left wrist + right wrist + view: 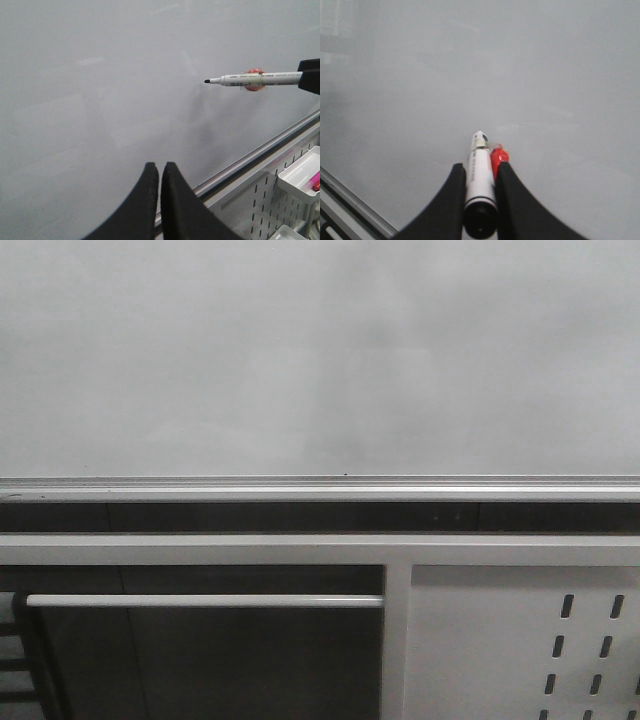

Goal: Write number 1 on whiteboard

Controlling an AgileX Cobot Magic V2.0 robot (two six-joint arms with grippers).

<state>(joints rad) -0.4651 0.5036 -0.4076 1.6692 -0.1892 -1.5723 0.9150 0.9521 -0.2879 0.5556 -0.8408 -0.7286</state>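
Observation:
The whiteboard (320, 360) fills the upper front view, pale grey and glossy. No number 1 shows on it in any view. My right gripper (480, 166) is shut on a white marker pen (480, 175), with a red piece (498, 156) beside it, clear of the fingers. In the left wrist view the marker pen (255, 79) points its black tip at the whiteboard (100, 100); whether the tip touches, I cannot tell. My left gripper (160, 167) is shut on nothing, near the board's lower edge. Neither gripper shows in the front view.
A silver tray rail (320, 485) runs along the board's lower edge. Below it are a white perforated panel (520, 640) and a horizontal bar (200, 600). White bins (300, 175) hang on that panel, one holding something pink.

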